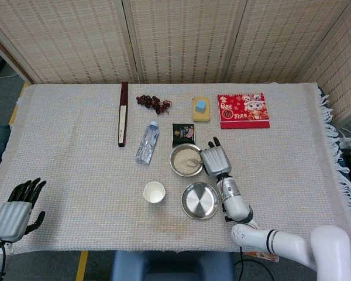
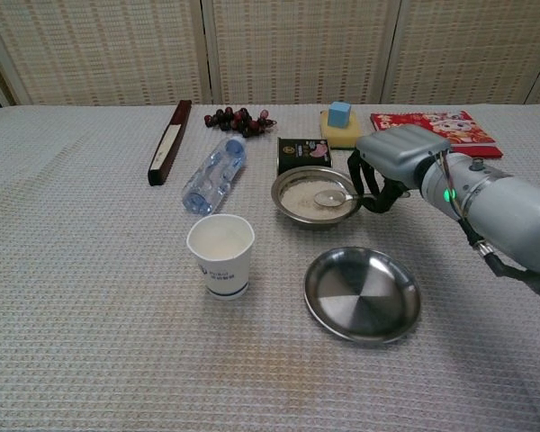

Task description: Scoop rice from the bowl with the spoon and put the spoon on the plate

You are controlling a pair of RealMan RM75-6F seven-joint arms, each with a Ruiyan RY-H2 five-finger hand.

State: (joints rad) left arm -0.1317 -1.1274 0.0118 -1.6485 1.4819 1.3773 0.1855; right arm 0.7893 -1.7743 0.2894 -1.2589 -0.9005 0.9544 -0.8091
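The steel bowl point(image 1: 185, 160) point(image 2: 292, 205) of rice sits mid-table. A metal spoon point(image 1: 192, 163) point(image 2: 328, 198) lies in it, scoop on the rice and handle pointing right. My right hand point(image 1: 215, 160) point(image 2: 394, 160) is just right of the bowl, and its curled fingers point(image 2: 374, 194) pinch the middle of the spoon's handle at the rim. The empty steel plate point(image 1: 200, 201) point(image 2: 362, 294) lies in front of the bowl, below the hand. My left hand point(image 1: 14, 213) hovers over the table's near left corner with nothing in it, fingers apart.
A paper cup point(image 1: 154, 192) point(image 2: 220, 255) stands left of the plate. A water bottle point(image 1: 147, 142) lies left of the bowl and a black packet point(image 1: 183, 132) behind it. A dark stick point(image 1: 123, 113), grapes point(image 1: 154, 102), a yellow sponge with a blue cube point(image 1: 200, 109) and a red booklet point(image 1: 242, 110) lie further back.
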